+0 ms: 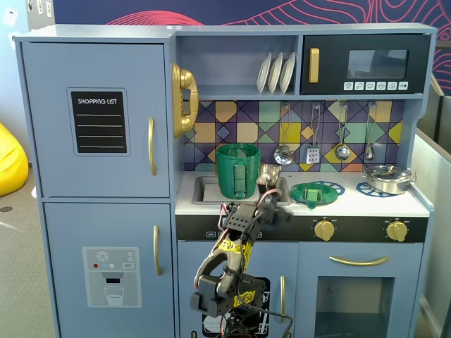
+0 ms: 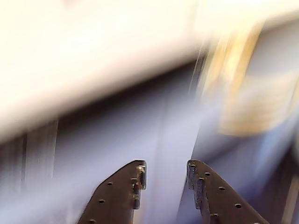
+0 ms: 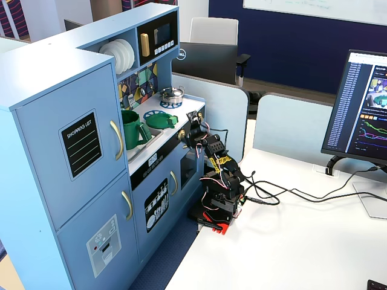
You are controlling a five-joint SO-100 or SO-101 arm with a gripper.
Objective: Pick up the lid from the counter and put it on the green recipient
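Observation:
The green lid (image 1: 313,193) lies on the white counter over a blue burner ring, right of the sink; it also shows in the other fixed view (image 3: 161,120). The tall green pot (image 1: 238,171) stands in the sink with no lid on it, also seen from the side (image 3: 131,128). My gripper (image 1: 276,210) is in front of the counter's front edge, between the pot and the lid and slightly below them (image 3: 195,122). In the wrist view the gripper (image 2: 166,170) is open with nothing between its jaws. That view is motion-blurred, and neither lid nor pot can be made out in it.
A shiny steel pot (image 1: 387,178) sits on the right burner. Gold knobs (image 1: 324,229) line the black panel under the counter. A faucet (image 1: 268,174) stands behind the sink. Utensils (image 1: 313,134) hang on the tiled back wall. A monitor (image 3: 366,109) and cables lie on the white desk.

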